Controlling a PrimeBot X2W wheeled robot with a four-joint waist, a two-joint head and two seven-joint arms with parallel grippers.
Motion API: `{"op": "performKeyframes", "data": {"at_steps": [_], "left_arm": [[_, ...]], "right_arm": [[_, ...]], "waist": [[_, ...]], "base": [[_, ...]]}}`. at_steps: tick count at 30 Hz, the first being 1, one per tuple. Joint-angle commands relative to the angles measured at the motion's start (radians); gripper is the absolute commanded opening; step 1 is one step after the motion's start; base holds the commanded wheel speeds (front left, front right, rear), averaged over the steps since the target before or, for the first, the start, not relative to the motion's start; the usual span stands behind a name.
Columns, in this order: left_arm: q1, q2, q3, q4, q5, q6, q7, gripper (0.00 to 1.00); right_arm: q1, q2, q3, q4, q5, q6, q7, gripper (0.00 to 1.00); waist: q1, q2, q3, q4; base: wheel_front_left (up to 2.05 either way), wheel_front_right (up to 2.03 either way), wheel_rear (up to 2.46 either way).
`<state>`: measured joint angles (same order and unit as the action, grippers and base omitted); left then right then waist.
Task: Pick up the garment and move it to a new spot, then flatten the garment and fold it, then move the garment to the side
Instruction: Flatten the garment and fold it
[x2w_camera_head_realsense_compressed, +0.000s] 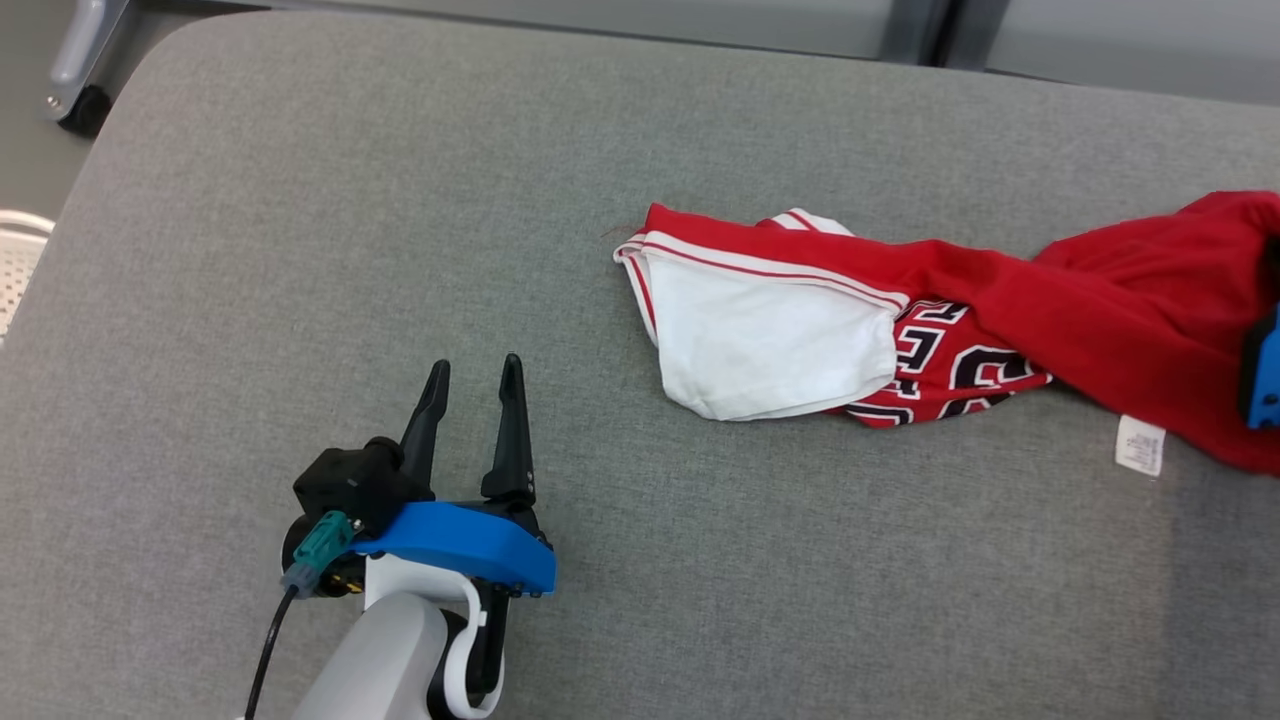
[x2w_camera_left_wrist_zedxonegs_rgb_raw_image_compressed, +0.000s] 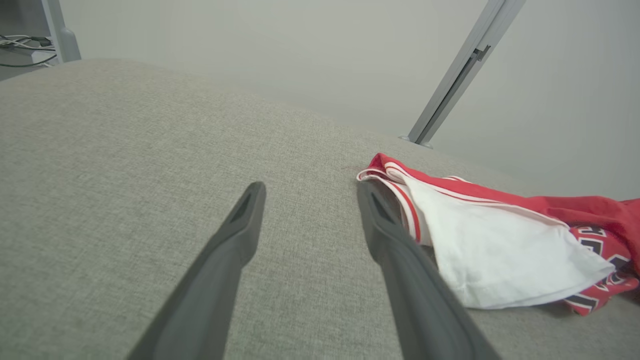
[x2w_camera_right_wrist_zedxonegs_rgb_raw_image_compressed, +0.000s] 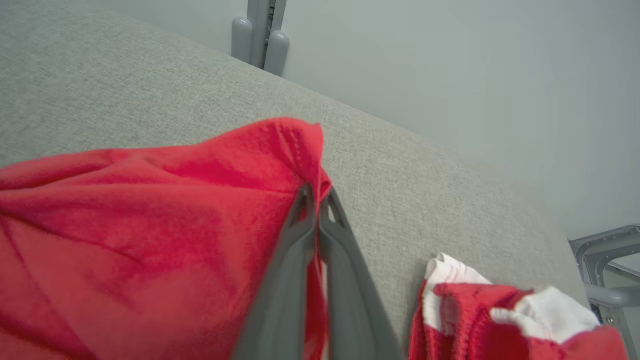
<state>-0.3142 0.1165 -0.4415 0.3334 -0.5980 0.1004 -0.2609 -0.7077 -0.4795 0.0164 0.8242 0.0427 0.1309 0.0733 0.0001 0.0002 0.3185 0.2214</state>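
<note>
While R claw (x2w_camera_right_wrist_zedxonegs_rgb_raw_image_compressed: 316, 194) pinches garment (x2w_camera_head_realsense_compressed: 1100, 290) edge, L claw (x2w_camera_head_realsense_compressed: 475, 366) agape — well apart

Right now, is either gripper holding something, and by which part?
The right gripper is shut on the garment, pinching its red edge. The left gripper is open, holding nothing.

Left of the garment (x2w_camera_head_realsense_compressed: 1100, 300): wide bare cushion (x2w_camera_head_realsense_compressed: 300, 250), free passage (shared with the left gripper (x2w_camera_head_realsense_compressed: 476, 362), fingers spread, well apart from the cloth). Behind and in front of the garment: open strips. At its right end: crowded by the right gripper (x2w_camera_right_wrist_zedxonegs_rgb_raw_image_compressed: 316, 197), pinched on the cloth.
</note>
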Motion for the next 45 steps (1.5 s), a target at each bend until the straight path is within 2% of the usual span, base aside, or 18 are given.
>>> {"op": "performKeyframes", "data": {"at_steps": [1, 2, 3, 4, 5, 10, 17, 24, 30, 34, 45], "left_arm": [[-0.017, -0.006, -0.002, 0.004, 0.005, -0.004, -0.004, 1.0], [-0.022, -0.008, -0.001, 0.005, 0.007, -0.005, -0.004, 1.0], [-0.024, -0.01, -0.001, 0.006, 0.01, -0.007, -0.004, 1.0], [-0.027, -0.013, -0.005, 0.008, 0.013, -0.009, -0.004, 1.0], [-0.029, -0.015, -0.007, 0.008, 0.013, -0.012, -0.004, 1.0], [-0.023, -0.026, -0.034, 0.015, 0.033, -0.031, -0.005, 1.0], [-0.01, -0.04, -0.097, 0.038, 0.052, -0.048, 0.003, 1.0], [-0.047, -0.052, -0.201, 0.096, 0.083, -0.086, 0.036, 1.0], [-0.124, -0.064, -0.292, 0.214, 0.115, -0.099, 0.043, 1.0], [-0.183, -0.066, -0.343, 0.309, 0.109, -0.083, 0.04, 1.0], [-0.287, -0.066, -0.403, 0.509, 0.052, 0.008, 0.003, 1.0]], "right_arm": [[-0.034, -0.005, -0.008, 0.025, -0.014, 0.0, -0.016, 0.0], [-0.049, -0.002, -0.012, 0.047, -0.025, 0.0, -0.03, 0.0], [-0.056, 0.005, -0.015, 0.066, -0.037, 0.0, -0.043, 0.12], [-0.068, 0.01, -0.023, 0.083, -0.048, 0.0, -0.063, 0.59], [-0.079, 0.015, -0.035, 0.097, -0.055, 0.0, -0.079, 1.0], [-0.102, 0.045, -0.053, 0.146, -0.088, 0.0, -0.171, 1.0], [-0.064, 0.085, -0.031, 0.13, -0.069, 0.0, -0.277, 1.0], [0.045, 0.161, -0.004, 0.02, -0.022, 0.0, -0.321, 1.0], [0.175, 0.247, -0.012, -0.11, -0.003, 0.0, -0.33, 1.0], [0.244, 0.299, -0.018, -0.179, -0.011, 0.0, -0.331, 1.0], [0.349, 0.4, -0.021, -0.305, -0.032, 0.0, -0.331, 1.0]], "waist": [[-0.0001, -0.0002, 0.014, 0.012], [-0.0001, -0.0002, 0.017, 0.013], [-0.0001, -0.0002, 0.019, 0.014], [-0.0001, -0.0002, 0.02, 0.013], [-0.0001, -0.0002, 0.02, 0.012], [-0.0001, -0.0002, -0.007, -0.013], [-0.0001, -0.0002, -0.075, -0.089], [-0.0001, -0.0002, -0.124, -0.168], [-0.0001, -0.0002, -0.127, -0.231], [-0.0001, -0.0002, -0.118, -0.266], [-0.0001, -0.0002, -0.098, -0.32]], "base": [[0.0, 0.0, 0.0], [0.0, 0.0, 0.0], [0.0, 0.0, 0.0], [0.0, 0.0, 0.0], [0.0, 0.0, 0.0], [0.0, 0.0, 0.0], [0.0, 0.0, 0.0], [0.0, 0.0, 0.0], [0.0, 0.0, 0.0], [0.0, 0.0, 0.0], [0.0, 0.0, 0.0]]}}
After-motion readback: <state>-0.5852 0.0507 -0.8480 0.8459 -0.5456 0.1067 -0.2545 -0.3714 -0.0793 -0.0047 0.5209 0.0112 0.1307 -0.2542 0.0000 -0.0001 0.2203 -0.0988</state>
